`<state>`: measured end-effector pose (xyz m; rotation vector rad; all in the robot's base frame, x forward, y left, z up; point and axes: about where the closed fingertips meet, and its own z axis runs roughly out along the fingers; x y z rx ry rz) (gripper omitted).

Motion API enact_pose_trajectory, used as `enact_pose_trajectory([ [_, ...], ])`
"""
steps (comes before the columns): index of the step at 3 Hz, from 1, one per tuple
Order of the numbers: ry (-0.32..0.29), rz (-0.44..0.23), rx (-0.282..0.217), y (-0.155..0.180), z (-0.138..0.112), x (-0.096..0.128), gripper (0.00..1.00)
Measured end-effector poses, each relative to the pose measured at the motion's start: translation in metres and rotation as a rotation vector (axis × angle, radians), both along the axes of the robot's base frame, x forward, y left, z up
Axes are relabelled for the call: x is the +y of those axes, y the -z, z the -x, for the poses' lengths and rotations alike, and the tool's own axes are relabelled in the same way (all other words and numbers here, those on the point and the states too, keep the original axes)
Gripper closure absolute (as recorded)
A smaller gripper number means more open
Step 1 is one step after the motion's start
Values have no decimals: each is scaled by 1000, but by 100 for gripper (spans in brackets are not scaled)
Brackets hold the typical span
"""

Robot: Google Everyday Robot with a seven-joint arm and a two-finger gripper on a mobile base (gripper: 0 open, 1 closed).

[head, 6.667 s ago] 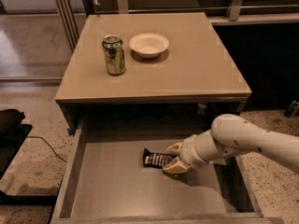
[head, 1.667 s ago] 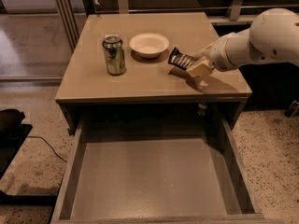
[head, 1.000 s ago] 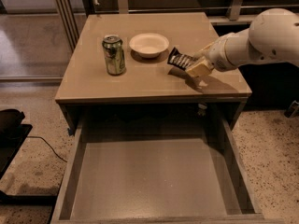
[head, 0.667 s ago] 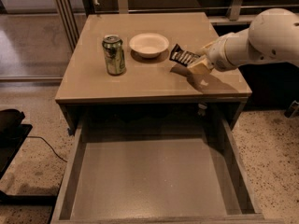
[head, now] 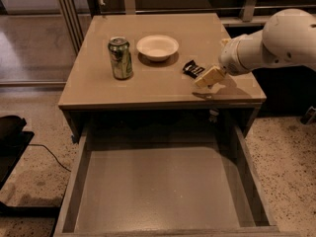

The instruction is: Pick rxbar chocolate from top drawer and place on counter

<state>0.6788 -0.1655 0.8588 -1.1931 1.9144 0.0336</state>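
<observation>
The drawer (head: 158,191) stands pulled out below, its grey floor showing. Above it is the counter (head: 163,85). The white arm (head: 276,41) reaches in from the right over the counter's right edge. A white bowl (head: 157,47) sits near the middle, with a green can (head: 120,58) upright just left of it. The gripper (head: 208,77) hangs low at the front right. The bar (head: 191,68) lies on the counter, right end at the gripper's tip — it is free, not clasped.

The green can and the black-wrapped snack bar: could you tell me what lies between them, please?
A round white bowl sits between them, slightly farther back, in the camera view; the gripper is beside the black-wrapped snack bar.
</observation>
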Motion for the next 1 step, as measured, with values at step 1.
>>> enact_pose_trajectory([
  [1,0,0,0,0,0,0,0],
])
